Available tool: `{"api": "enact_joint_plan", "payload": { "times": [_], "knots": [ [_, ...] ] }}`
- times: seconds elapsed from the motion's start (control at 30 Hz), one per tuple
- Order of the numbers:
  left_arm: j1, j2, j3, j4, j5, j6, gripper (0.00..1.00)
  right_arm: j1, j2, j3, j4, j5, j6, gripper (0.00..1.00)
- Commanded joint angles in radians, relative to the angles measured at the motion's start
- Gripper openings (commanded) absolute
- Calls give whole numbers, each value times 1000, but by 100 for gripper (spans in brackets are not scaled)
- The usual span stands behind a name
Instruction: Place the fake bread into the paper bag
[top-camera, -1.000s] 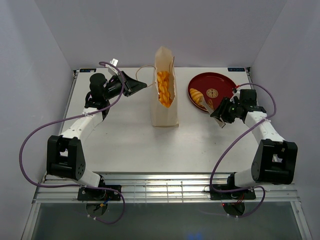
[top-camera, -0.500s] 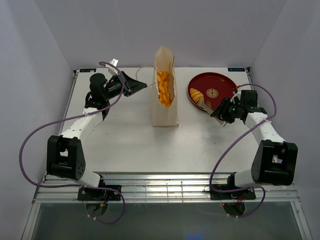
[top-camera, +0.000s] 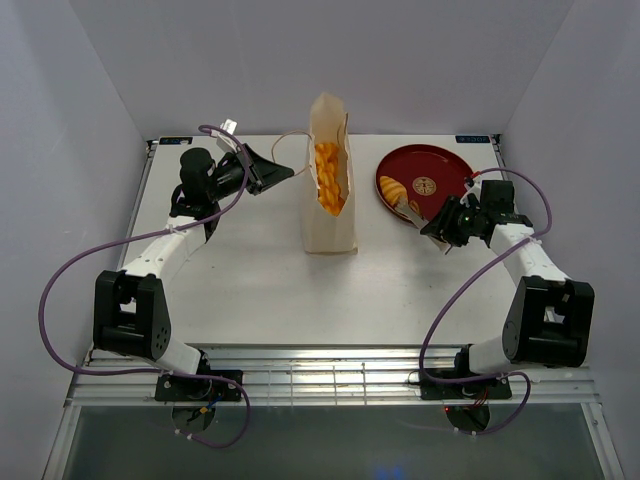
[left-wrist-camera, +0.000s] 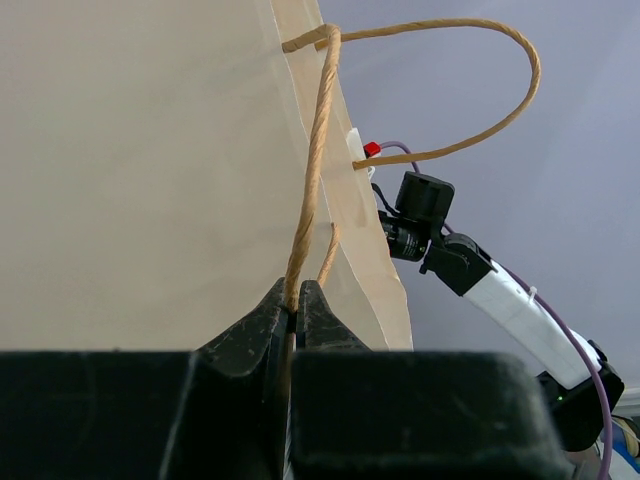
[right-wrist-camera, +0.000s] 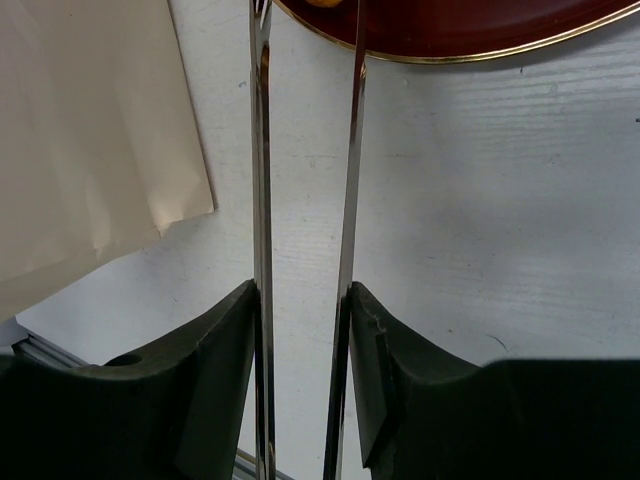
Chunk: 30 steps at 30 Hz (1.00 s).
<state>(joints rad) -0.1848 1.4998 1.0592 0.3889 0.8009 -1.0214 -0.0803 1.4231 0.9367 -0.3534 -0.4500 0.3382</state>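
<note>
The paper bag (top-camera: 330, 228) stands upright mid-table, with several golden pastries (top-camera: 327, 178) inside its open top. One croissant (top-camera: 393, 188) lies on the dark red plate (top-camera: 445, 165). My left gripper (top-camera: 283, 172) is shut on the bag's brown cord handle (left-wrist-camera: 310, 180), left of the bag (left-wrist-camera: 140, 170). My right gripper (top-camera: 434, 226) is closing on a pair of metal tongs (top-camera: 412, 207). The tong blades (right-wrist-camera: 260, 200) stand apart, and their tips reach the plate's near rim (right-wrist-camera: 460, 30) beside the croissant (right-wrist-camera: 322, 3).
The bag's lower corner (right-wrist-camera: 90, 130) lies left of the tongs in the right wrist view. White walls close in the table on three sides. A small gold-patterned disc (top-camera: 425, 186) sits at the plate's centre. Purple cables trail from both arms.
My right gripper has stayed in place with the tongs. The left arm and bag have not moved.
</note>
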Motion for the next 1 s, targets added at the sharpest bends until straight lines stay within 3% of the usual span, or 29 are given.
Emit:
{"api": "enact_joint_plan", "payload": {
  "times": [0.0,0.7,0.97],
  "knots": [
    [-2,-39,-4,4,17,15,10,-7,13,7,48,-27,7,44],
    [-2,-41,-4,4,20,12,10,-32,-107,43,42,22,39,25],
    [-2,-41,-4,4,20,11,9,-44,-159,77,19,19,51,22]
  ]
}}
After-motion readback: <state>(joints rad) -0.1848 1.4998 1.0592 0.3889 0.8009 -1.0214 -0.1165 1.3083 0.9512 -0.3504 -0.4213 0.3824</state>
